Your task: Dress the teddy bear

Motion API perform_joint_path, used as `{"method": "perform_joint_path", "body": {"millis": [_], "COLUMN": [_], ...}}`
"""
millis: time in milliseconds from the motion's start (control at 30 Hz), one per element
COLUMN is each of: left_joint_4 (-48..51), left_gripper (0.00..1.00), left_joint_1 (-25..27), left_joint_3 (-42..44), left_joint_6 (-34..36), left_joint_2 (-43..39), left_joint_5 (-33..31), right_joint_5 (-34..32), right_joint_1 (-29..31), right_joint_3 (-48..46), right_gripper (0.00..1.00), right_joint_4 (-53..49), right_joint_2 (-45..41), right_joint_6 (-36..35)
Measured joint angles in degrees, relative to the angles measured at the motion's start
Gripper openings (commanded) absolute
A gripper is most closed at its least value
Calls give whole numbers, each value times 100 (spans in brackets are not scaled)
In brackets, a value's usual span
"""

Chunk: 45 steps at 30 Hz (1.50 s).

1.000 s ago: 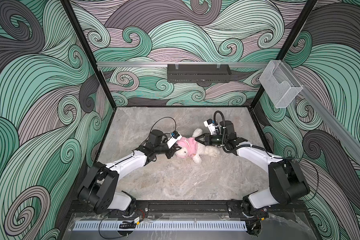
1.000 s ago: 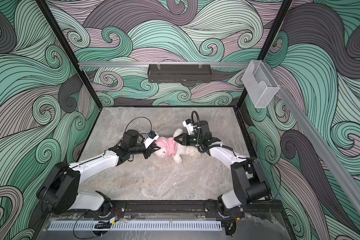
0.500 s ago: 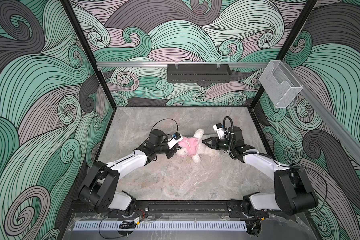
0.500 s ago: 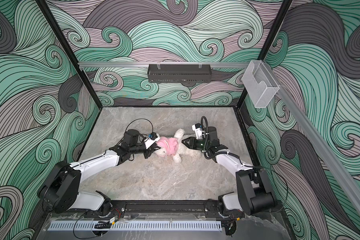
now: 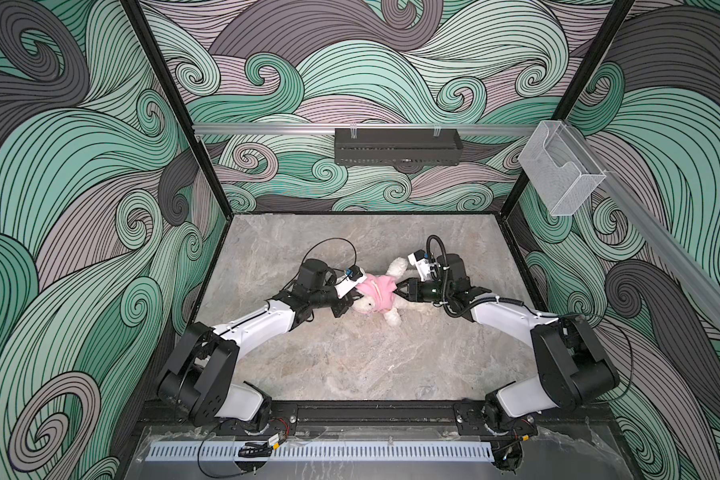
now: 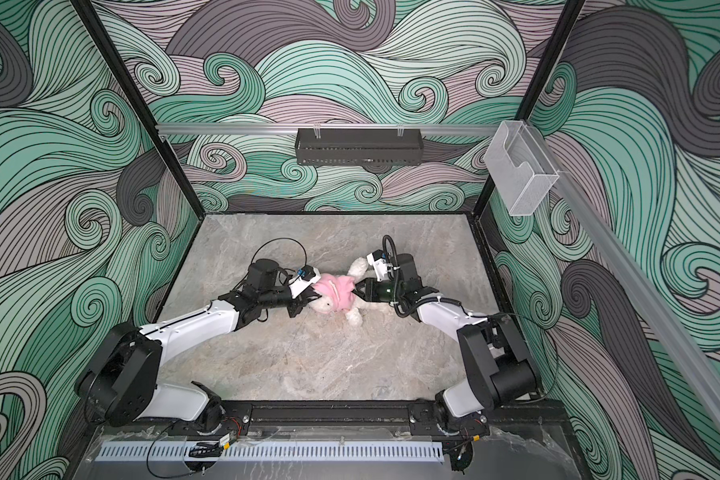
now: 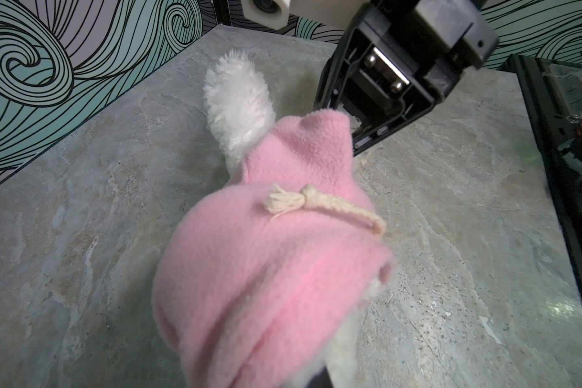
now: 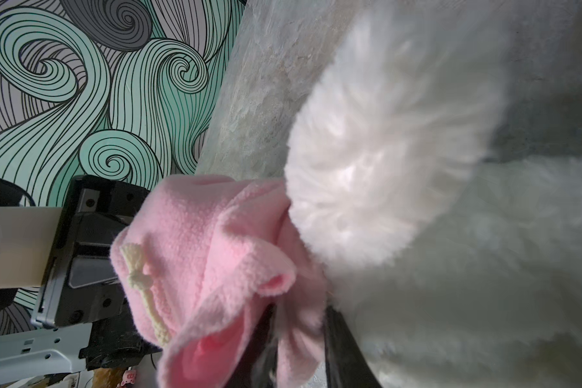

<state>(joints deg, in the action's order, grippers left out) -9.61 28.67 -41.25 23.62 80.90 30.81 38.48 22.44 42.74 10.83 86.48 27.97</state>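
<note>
The teddy bear [image 5: 393,318] [image 6: 354,328] lies on the marble table in both top views, its white fluffy body partly covered by a pink shirt [image 5: 377,291] [image 6: 335,291]. My left gripper [image 5: 352,297] [image 6: 310,297] is shut at the bear's head end, where pink cloth [image 7: 266,268] and white fur bury its jaws. My right gripper [image 5: 402,289] [image 6: 358,291] [image 8: 303,339] is part open around the shirt's hem [image 8: 199,235], with pink cloth lying between its dark fingers beside the white fur [image 8: 400,168]. A white limb [image 7: 239,100] sticks out of the shirt.
The grey marble table [image 5: 350,365] is boxed in by patterned walls. A black tray [image 5: 398,146] hangs on the back rail, and a clear plastic bin [image 5: 558,174] sits on the right wall. A black frame rail [image 5: 371,415] runs along the front edge.
The right arm drew back to the right, then came in again lower, and its gripper is now part open around the shirt's hem. The left arm and the bear have barely moved.
</note>
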Motion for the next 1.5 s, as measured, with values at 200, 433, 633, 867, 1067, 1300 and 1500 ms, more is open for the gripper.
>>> {"method": "perform_joint_path", "body": {"millis": [200,433,633,867,1067,1300,1500], "left_joint_4": [155,208,-157,-7,-234,-227,-92], "left_gripper": [0,0,0,0,0,0,0], "left_joint_1": [52,122,321,774,817,651,557], "left_joint_3": [-116,-118,323,389,487,339,44], "left_joint_6": [131,116,-354,-129,-111,221,706], "left_joint_2": [116,133,-339,-450,-452,-323,-39], "left_joint_5": [-68,-195,-610,-859,-994,-1088,-988], "right_joint_5": [-120,-1276,-2820,-2844,-1567,-1912,-2131], "right_joint_1": [79,146,87,-278,-881,-446,-114], "right_joint_3": [264,317,-570,-1215,-1237,-940,-787], "right_gripper": [21,0,0,0,6,49,72], "right_joint_4": [-24,-181,-37,638,1333,468,-13], "right_joint_2": [269,313,-649,-717,26,-831,-2649], "right_joint_6": [-9,-153,-63,595,848,-389,-1532]}}
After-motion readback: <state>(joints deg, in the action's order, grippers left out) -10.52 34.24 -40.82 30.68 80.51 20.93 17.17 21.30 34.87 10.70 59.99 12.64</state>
